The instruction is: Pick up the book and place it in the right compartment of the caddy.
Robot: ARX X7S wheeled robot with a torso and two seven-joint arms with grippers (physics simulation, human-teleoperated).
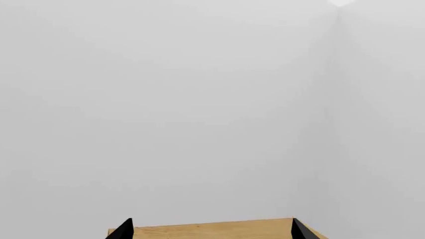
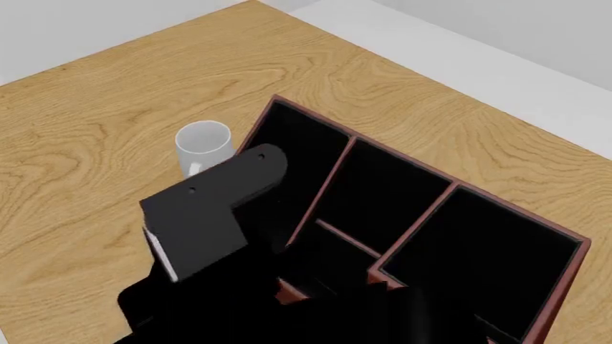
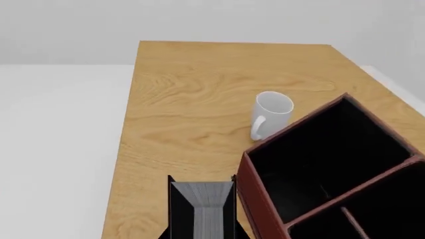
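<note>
Black right fingers (image 3: 201, 209) clamp the book (image 3: 202, 206) beside the caddy (image 3: 265, 214); left fingers (image 1: 129, 230) spread wide.

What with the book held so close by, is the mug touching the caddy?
Cannot tell. In the right wrist view the caddy wall hides the mug base; in the head view the right gripper covers it.
</note>
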